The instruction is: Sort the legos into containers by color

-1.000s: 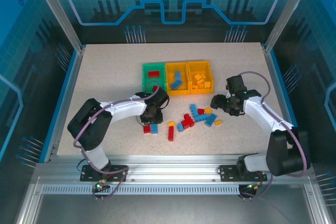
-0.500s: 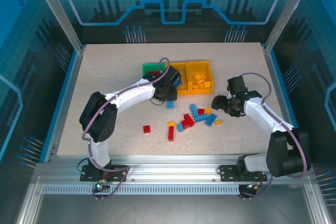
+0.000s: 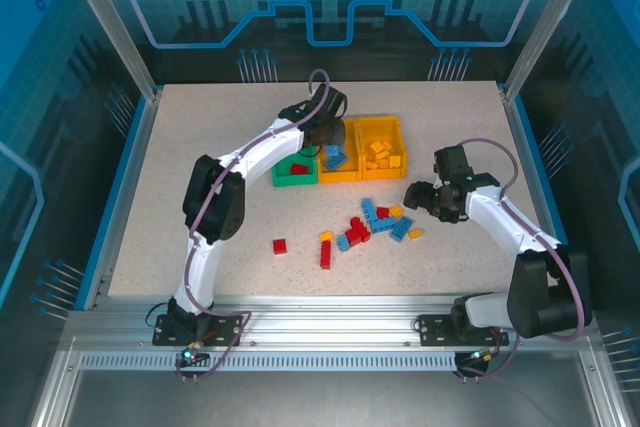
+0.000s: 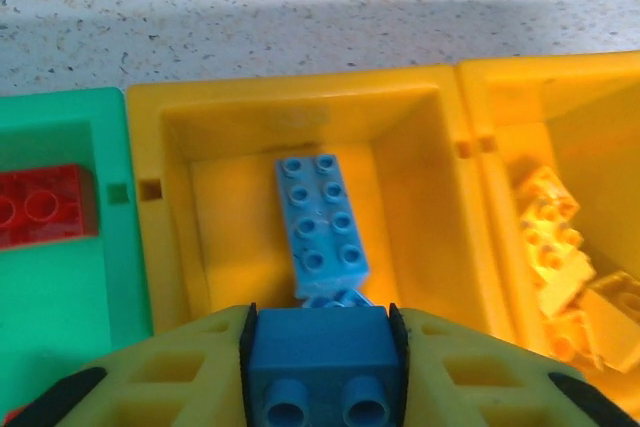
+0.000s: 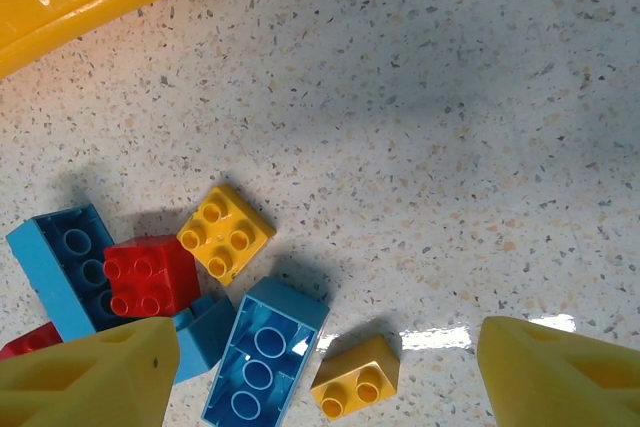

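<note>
My left gripper (image 3: 326, 133) hangs over the middle yellow bin (image 3: 340, 171), shut on a small blue brick (image 4: 320, 352). Below it in that bin lies a long light-blue brick (image 4: 320, 222). The green bin (image 3: 288, 179) holds a red brick (image 4: 45, 205), and the right yellow bin (image 3: 393, 131) holds several yellow bricks (image 4: 555, 237). Loose red, blue and yellow legos (image 3: 375, 222) lie on the table in front of the bins. My right gripper (image 3: 418, 195) stands open just right of that pile, over a small yellow brick (image 5: 355, 379) and an upturned blue brick (image 5: 262, 352).
A single red brick (image 3: 280, 246), a long red brick (image 3: 326, 255) and a yellow one (image 3: 326, 236) lie apart at the pile's left. The speckled table (image 3: 200, 177) is bordered by blue rails and metal posts.
My left gripper has carried the blue brick from the table's left-middle up and back to above the middle yellow bin. The right arm has barely moved.
</note>
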`<state>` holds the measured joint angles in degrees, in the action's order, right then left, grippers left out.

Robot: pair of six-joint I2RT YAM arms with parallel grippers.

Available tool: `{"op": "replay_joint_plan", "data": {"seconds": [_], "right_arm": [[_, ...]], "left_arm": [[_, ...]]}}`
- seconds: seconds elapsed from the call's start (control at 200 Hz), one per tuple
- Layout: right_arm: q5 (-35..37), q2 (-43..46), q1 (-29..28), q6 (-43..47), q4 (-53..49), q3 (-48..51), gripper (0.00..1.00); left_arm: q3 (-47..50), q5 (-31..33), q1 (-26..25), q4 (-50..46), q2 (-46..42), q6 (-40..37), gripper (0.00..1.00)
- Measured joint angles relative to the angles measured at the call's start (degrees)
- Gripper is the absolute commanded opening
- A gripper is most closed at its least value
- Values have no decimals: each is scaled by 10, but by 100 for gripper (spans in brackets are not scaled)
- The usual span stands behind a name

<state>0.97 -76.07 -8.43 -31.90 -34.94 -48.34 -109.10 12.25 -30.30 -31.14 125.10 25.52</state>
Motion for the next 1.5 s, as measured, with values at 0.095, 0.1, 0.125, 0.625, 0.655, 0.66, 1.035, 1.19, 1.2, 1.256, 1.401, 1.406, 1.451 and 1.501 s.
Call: {"op": "replay_joint_plan", "data": {"seconds": [0.095, 0.1, 0.125, 0.625, 0.655, 0.66, 1.035, 1.19, 1.2, 1.256, 1.401, 1.406, 1.451, 1.501], "right_arm": [[1, 5, 1, 0, -1, 0, 80], [1, 5, 1, 0, -1, 0, 80], [1, 7, 1, 0, -1, 0, 80], [0, 32, 2, 0, -4, 17, 79], [0, 32, 2, 0, -4, 17, 79], [0, 32, 2, 0, -4, 17, 79], [-2, 32, 2, 0, -1, 19, 79], [-2, 32, 2, 0, -1, 19, 79], [-2, 32, 2, 0, -1, 19, 79], [-2, 32, 2, 0, -1, 19, 79], [-2, 32, 2, 0, -1, 19, 79], [-2, 32, 2, 0, -1, 19, 79], [-2, 32, 2, 0, -1, 20, 79], [-1, 32, 2, 0, -1, 21, 80]], "left_arm": [[0, 0, 7, 6, 9, -2, 62], [0, 0, 7, 6, 9, -3, 64], [0, 0, 8, 7, 9, -2, 69], [332, 47, -10, 23, -322, 23, 99], [363, 52, -12, 13, -352, 30, 99], [366, 53, -13, 12, -355, 31, 99], [627, 54, -57, -91, -509, 145, 98], [637, 40, -90, -91, -507, 183, 96], [637, 39, -92, -90, -506, 184, 96], [640, 33, -101, -85, -499, 196, 94], [647, 12, -108, -60, -454, 216, 87], [647, 11, -108, -60, -452, 216, 87], [646, 9, -108, -54, -435, 220, 82], [646, 6, -108, -49, -418, 224, 76]]}}
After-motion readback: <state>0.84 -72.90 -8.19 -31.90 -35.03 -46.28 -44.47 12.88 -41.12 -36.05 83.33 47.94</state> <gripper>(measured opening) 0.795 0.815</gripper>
